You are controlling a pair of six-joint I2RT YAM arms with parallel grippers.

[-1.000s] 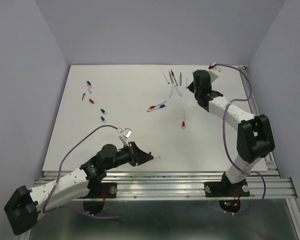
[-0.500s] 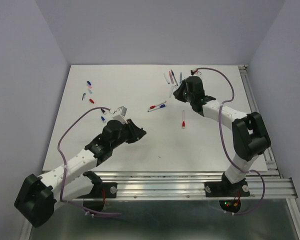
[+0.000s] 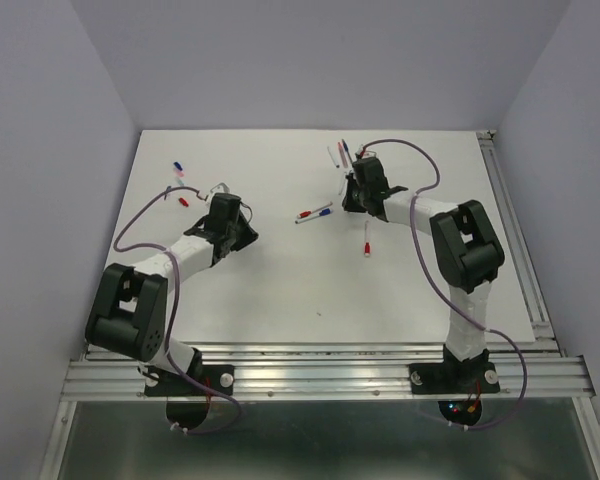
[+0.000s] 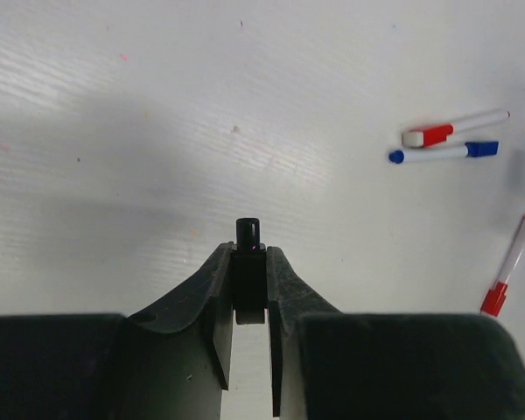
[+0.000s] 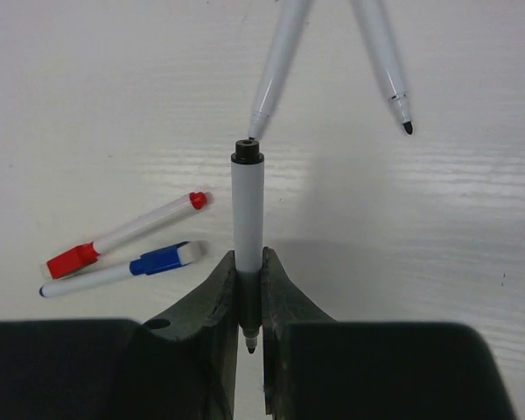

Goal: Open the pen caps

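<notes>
Right now my left fingers (image 4: 230,267) are pressed in on a black cap (image 4: 248,232), which sits between the tips with one end poking out just past them, over the white tabletop (image 4: 114,105). My right fingers (image 5: 228,280) pinch a white pen (image 5: 247,210) close to its bare writing tip. That tip points back toward my wrist, while the barrel runs forward to a black end. The two holds are well apart. In the top view, the left fingers (image 3: 248,234) sit left of the middle and the right fingers (image 3: 350,195) sit further back on the right. Beside the held pen, two capped pens lie flat and nearly parallel, one with a red cap (image 5: 70,261) and one with a blue cap (image 5: 162,260). Just beyond the held pen's black end lie two uncapped pens (image 5: 280,61), and one of them shows a dark tip. A lone pen (image 4: 510,258), red at both ends, lies by itself off to the side. At the far left of the tabletop, several loose caps (image 3: 183,201) in blue, pink and red are scattered near each other.
</notes>
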